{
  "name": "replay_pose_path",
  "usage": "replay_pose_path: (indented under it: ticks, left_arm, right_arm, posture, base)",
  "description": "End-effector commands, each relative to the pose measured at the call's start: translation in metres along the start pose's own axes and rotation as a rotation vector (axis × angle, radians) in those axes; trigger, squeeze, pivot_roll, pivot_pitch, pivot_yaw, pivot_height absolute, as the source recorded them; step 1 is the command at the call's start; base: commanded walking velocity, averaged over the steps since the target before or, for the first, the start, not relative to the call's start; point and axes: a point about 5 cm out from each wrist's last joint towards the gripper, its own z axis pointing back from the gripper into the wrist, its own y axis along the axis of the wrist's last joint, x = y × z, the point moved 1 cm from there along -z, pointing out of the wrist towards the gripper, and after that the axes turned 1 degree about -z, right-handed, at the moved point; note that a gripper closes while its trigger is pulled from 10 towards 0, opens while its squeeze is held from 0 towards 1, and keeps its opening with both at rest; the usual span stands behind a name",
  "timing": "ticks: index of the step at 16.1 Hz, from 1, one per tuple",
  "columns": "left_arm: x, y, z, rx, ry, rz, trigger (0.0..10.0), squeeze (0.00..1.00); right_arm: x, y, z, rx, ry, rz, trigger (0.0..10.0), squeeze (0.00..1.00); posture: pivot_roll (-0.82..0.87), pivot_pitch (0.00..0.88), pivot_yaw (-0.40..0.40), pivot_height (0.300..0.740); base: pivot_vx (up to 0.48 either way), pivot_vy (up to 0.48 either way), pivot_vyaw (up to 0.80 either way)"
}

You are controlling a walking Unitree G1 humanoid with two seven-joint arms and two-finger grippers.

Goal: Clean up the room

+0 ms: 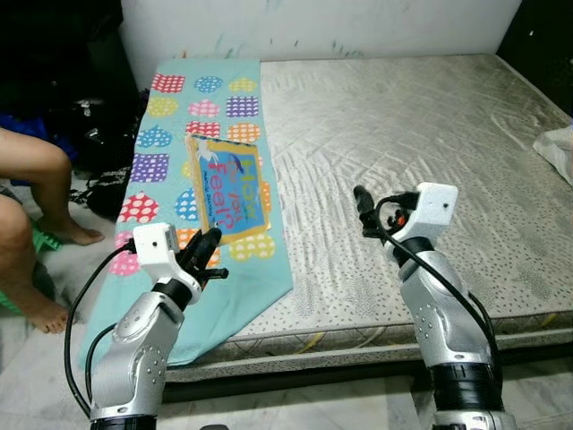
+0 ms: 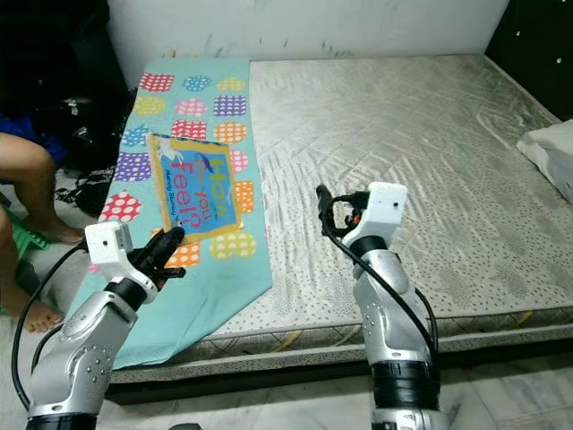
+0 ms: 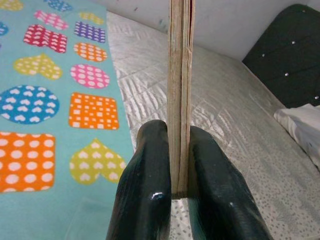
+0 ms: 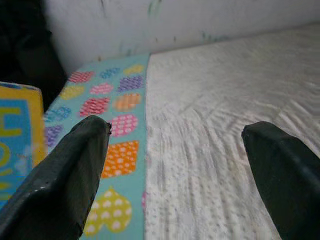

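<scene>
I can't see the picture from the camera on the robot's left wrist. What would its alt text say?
Two black fingers of the left gripper pinch the edge of a thin book, seen edge-on and rising straight up the frame. Beyond lie a turquoise blanket with dotted hearts and squares and a pale grey quilted mattress.

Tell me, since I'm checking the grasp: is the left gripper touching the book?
Touching. The left wrist view shows the left gripper with both fingers pressed against the book, clamping its edge.
</scene>
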Motion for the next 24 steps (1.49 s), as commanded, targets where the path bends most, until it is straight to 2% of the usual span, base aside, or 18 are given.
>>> replay_pose_path:
  ticks: [1, 2, 3, 4, 5, 7, 9, 13, 18, 24]
  left_arm:
    - [0.005, 0.006, -0.003, 0.029, -0.010, -0.028, 10.0, 0.00]
    - [0.006, 0.007, -0.003, 0.038, -0.010, -0.037, 10.0, 0.00]
    - [0.005, 0.008, -0.004, 0.041, 0.007, -0.038, 10.0, 0.00]
    - [0.003, 0.009, -0.004, 0.046, 0.021, -0.043, 10.0, 0.00]
    - [0.003, 0.010, -0.005, 0.056, 0.035, -0.046, 10.0, 0.00]
    - [0.005, 0.014, -0.008, 0.090, 0.054, -0.032, 10.0, 0.00]
    - [0.008, 0.009, -0.010, 0.084, 0.051, -0.020, 10.0, 0.00]
    - [0.026, 0.009, -0.020, 0.067, -0.033, -0.016, 10.0, 0.00]
    - [0.027, 0.006, -0.022, 0.065, -0.035, -0.009, 10.0, 0.00]
    - [0.028, 0.017, -0.022, 0.093, -0.049, -0.022, 10.0, 0.00]
  right_arm:
    - [0.002, 0.001, -0.003, -0.004, -0.020, 0.025, 10.0, 0.00]
    - [0.003, -0.002, -0.003, -0.013, -0.035, 0.061, 10.0, 0.00]
    - [0.004, -0.003, -0.003, -0.013, -0.061, 0.146, 10.0, 0.00]
    - [0.005, -0.003, -0.003, 0.001, -0.074, 0.155, 10.0, 0.00]
    - [0.006, -0.004, -0.004, 0.010, -0.067, 0.102, 10.0, 0.00]
    - [0.010, -0.003, -0.003, -0.009, -0.058, 0.167, 10.0, 0.00]
    - [0.010, -0.002, -0.001, -0.011, -0.049, 0.148, 10.0, 0.00]
    - [0.014, -0.009, 0.009, -0.009, -0.091, 0.101, 10.0, 0.00]
    - [0.011, -0.015, 0.012, -0.008, -0.100, 0.087, 10.0, 0.00]
    - [0.004, -0.016, 0.008, -0.005, -0.074, 0.124, 10.0, 0.00]
  posture:
    - [0.05, 0.045, -0.015, 0.740]
    - [0.05, 0.044, -0.018, 0.740]
    - [0.05, 0.043, -0.023, 0.740]
    - [0.04, 0.041, -0.032, 0.740]
    - [0.03, 0.041, -0.042, 0.740]
    - [-0.01, 0.048, -0.060, 0.740]
    - [-0.02, 0.050, -0.057, 0.740]
    - [-0.03, 0.063, -0.044, 0.740]
    - [-0.02, 0.050, -0.037, 0.740]
    - [0.00, 0.065, -0.034, 0.740]
  base:
    - [0.000, 0.000, 0.00]
    - [0.000, 0.000, 0.00]
    - [0.000, 0.000, 0.00]
    - [0.000, 0.000, 0.00]
    - [0.000, 0.000, 0.00]
    - [0.000, 0.000, 0.00]
    - [0.000, 0.000, 0.00]
    - [0.000, 0.000, 0.00]
    - [0.000, 0.000, -0.58]
    - [0.000, 0.000, 0.00]
